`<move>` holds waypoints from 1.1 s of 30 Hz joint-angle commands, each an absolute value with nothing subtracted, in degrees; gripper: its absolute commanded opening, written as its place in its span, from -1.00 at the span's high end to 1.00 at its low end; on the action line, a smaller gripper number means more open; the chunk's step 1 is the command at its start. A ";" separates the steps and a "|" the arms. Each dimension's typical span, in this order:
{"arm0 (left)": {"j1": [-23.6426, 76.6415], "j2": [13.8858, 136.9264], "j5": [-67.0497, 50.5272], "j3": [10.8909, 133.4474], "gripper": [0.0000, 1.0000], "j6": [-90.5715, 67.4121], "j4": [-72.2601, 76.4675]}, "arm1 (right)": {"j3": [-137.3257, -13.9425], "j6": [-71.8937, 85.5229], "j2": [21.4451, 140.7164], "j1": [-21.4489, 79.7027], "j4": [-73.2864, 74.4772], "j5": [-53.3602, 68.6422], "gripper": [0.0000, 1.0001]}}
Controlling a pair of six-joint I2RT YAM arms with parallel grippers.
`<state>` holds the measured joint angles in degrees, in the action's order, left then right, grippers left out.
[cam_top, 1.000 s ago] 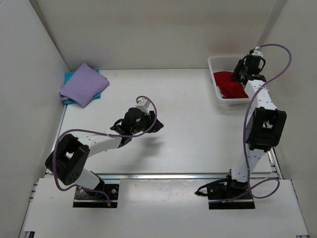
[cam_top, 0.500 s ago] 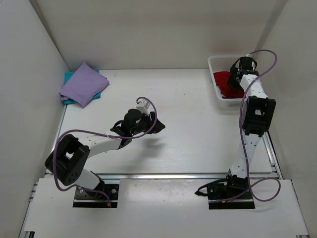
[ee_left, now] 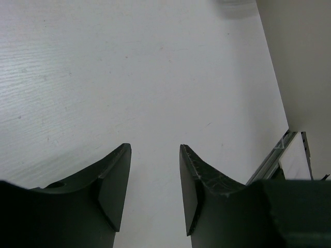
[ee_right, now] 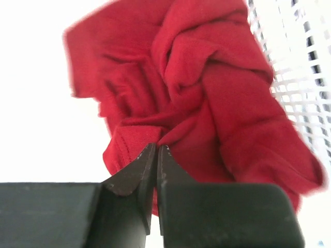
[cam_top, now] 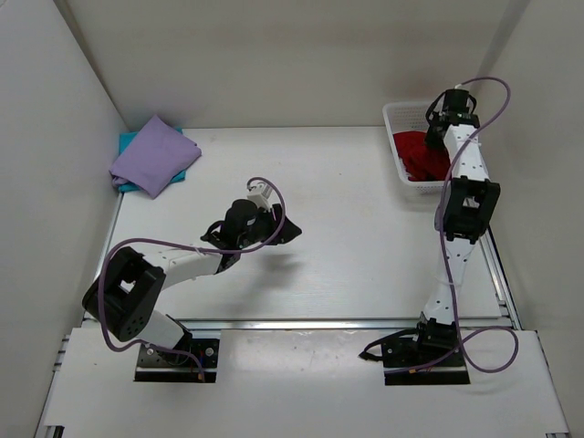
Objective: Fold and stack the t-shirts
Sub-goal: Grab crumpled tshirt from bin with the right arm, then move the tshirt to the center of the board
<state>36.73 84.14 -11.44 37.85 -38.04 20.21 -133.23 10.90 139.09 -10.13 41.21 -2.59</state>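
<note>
The dark red t-shirt (cam_top: 415, 157) lies crumpled in the white mesh basket (cam_top: 398, 113) at the back right. My right gripper (cam_top: 435, 139) reaches down into the basket. In the right wrist view it (ee_right: 156, 147) is shut, with a fold of the red t-shirt (ee_right: 207, 93) pinched at its tips. The pale lavender t-shirt (cam_top: 153, 155) lies folded on top of the teal t-shirt (cam_top: 129, 140) at the back left. My left gripper (cam_top: 290, 233) hovers low over the middle of the table, open (ee_left: 155, 150), with only bare tabletop between its fingers.
The basket's mesh wall (ee_right: 295, 62) stands close on the right of the red cloth. White walls enclose the table on the left, back and right. A metal rail (cam_top: 301, 322) runs along the near edge.
My right gripper has gone from open to shut on the red t-shirt, and its arm has reached down into the basket. The left arm has barely shifted.
</note>
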 commanded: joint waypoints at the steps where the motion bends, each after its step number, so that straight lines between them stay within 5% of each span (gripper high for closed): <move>1: 35.77 82.27 -13.01 37.71 -0.06 -39.46 22.41 | -139.47 10.72 125.98 -7.30 41.40 -0.71 1.00; 6: 32.44 81.74 -15.55 37.10 -0.05 -42.53 23.38 | -139.66 11.07 112.36 -2.56 39.30 10.51 0.99; 14: 21.89 77.71 -18.98 31.30 -0.06 -49.56 26.28 | -121.82 10.72 88.52 16.23 20.49 21.26 0.98; 21: 12.05 71.55 -19.95 26.54 -0.09 -52.82 26.37 | -126.66 20.64 89.74 17.15 13.63 37.96 1.00; 23: 8.10 69.62 -20.31 24.88 -0.11 -53.70 26.71 | -121.14 23.98 88.78 15.31 9.52 40.77 1.00; 29: 2.64 63.64 -18.38 21.72 -0.13 -54.32 26.19 | -78.12 34.52 86.56 9.32 -18.74 47.10 1.00; 33: 2.81 64.41 -16.61 22.67 -0.12 -52.91 24.26 | -70.39 40.08 98.92 6.33 -27.35 48.16 1.00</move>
<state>2.81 64.40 -17.93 22.09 -53.76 25.12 -72.38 34.11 92.58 8.14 -14.79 45.45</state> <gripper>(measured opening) 0.558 0.020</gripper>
